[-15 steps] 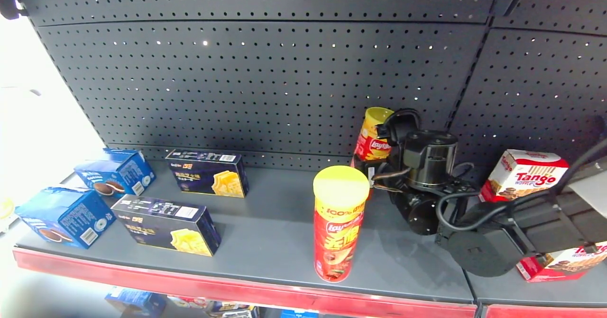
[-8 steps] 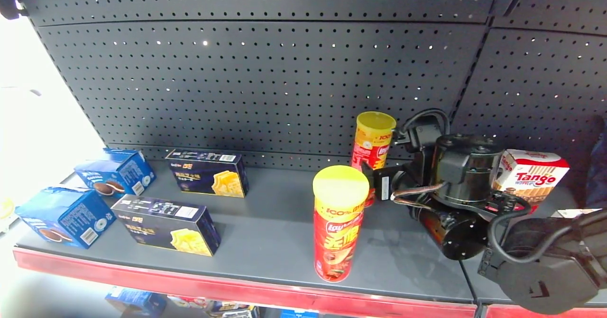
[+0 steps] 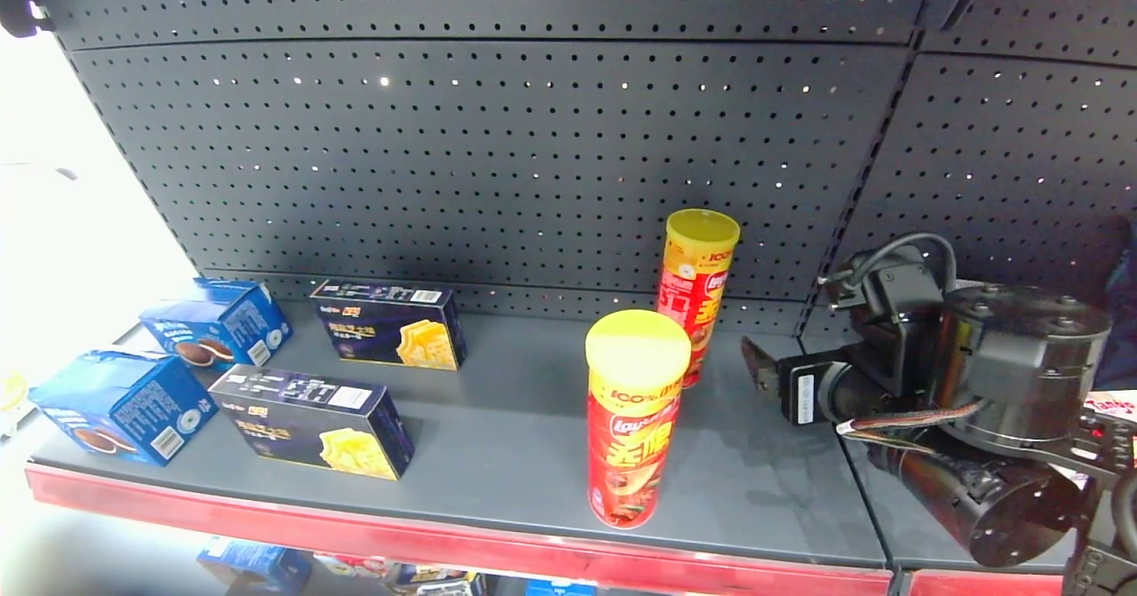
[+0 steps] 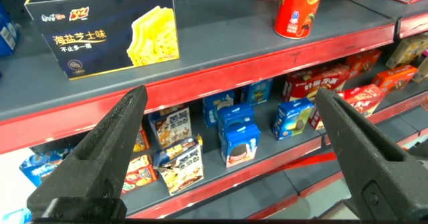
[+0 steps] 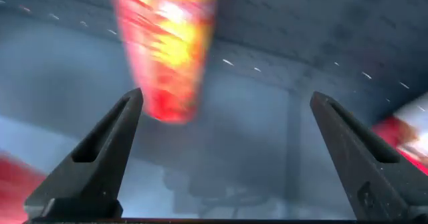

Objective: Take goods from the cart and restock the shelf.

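Chips can [image 3: 698, 290] stands upright on the shelf [image 3: 497, 436], just beyond the spread, empty right fingers [image 5: 100, 164]. The left fingers [image 4: 100, 157] are spread and empty too. This placement looks done; more restocking likely remains.

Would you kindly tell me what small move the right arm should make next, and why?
Probably draw the right gripper back off the shelf: its jaws stand open and empty, and the rear chip can stands upright near the back panel, apart from it, so that placement looks finished.
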Controlling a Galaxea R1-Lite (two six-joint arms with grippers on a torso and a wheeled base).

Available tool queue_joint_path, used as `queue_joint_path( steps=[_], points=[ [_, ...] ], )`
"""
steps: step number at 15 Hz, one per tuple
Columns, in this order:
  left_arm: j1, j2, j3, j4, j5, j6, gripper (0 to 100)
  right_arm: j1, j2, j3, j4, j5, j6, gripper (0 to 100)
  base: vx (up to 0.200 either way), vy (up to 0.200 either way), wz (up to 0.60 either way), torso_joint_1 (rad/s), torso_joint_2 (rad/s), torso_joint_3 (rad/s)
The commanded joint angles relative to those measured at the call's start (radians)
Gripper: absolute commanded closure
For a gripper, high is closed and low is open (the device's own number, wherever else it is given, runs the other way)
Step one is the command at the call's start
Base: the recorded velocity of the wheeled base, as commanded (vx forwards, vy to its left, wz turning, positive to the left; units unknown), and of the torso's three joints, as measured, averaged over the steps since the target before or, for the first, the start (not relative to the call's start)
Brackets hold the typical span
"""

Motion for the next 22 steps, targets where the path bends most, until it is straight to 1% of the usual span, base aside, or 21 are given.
queue_joint_path(
  steps=[1, 2, 4, 5, 7, 9, 15, 18, 22],
  points=[
    [0.0, 0.0, 0.0, 0.001, 0.0, 0.0, 0, -0.093, 0.03, 0.011, 0.002, -0.015, 0.003, 0, 0.0, 0.0, 0.0, 0.0, 0.0, 0.0],
    [0.0, 0.0, 0.0, 0.0, 0.0, 0.0, 0, -0.122, 0.067, -0.02, 0.0, -0.015, 0.006, 0, 0.0, 0.0, 0.0, 0.0, 0.0, 0.0],
    [0.0, 0.0, 0.0, 0.0, 0.0, 0.0, 0, -0.15, 0.143, -0.107, -0.003, -0.015, 0.014, 0, 0.0, 0.0, 0.0, 0.0, 0.0, 0.0],
    [0.0, 0.0, 0.0, 0.001, 0.0, 0.0, 0, -0.153, 0.163, -0.127, -0.003, -0.014, 0.015, 0, 0.0, 0.0, 0.0, 0.0, 0.0, 0.0],
    [0.0, 0.0, 0.0, 0.001, 0.0, 0.0, 0, -0.165, 0.266, -0.23, -0.009, -0.007, 0.041, 0, 0.0, 0.0, 0.0, 0.0, 0.0, 0.0],
    [0.0, 0.0, 0.0, 0.0, 0.0, 0.0, 0, -0.161, 0.294, -0.262, -0.009, -0.003, 0.058, 0, 0.0, 0.0, 0.0, 0.0, 0.0, 0.0],
    [0.0, 0.0, 0.0, 0.0, 0.0, 0.0, 0, -0.139, 0.294, -0.256, -0.012, 0.002, 0.061, 0, 0.0, 0.0, 0.0, 0.0, 0.0, 0.0],
    [0.0, 0.0, 0.0, 0.0, 0.0, 0.0, 0, -0.086, 0.288, -0.256, -0.018, 0.0, 0.061, 0, 0.0, 0.0, 0.0, 0.0, 0.0, 0.0],
    [0.0, 0.0, 0.0, 0.001, 0.0, 0.0, 0, -0.066, 0.282, -0.253, -0.033, 0.002, 0.061, 0, 0.0, 0.0, 0.0, 0.0, 0.0, 0.0]
  ],
)
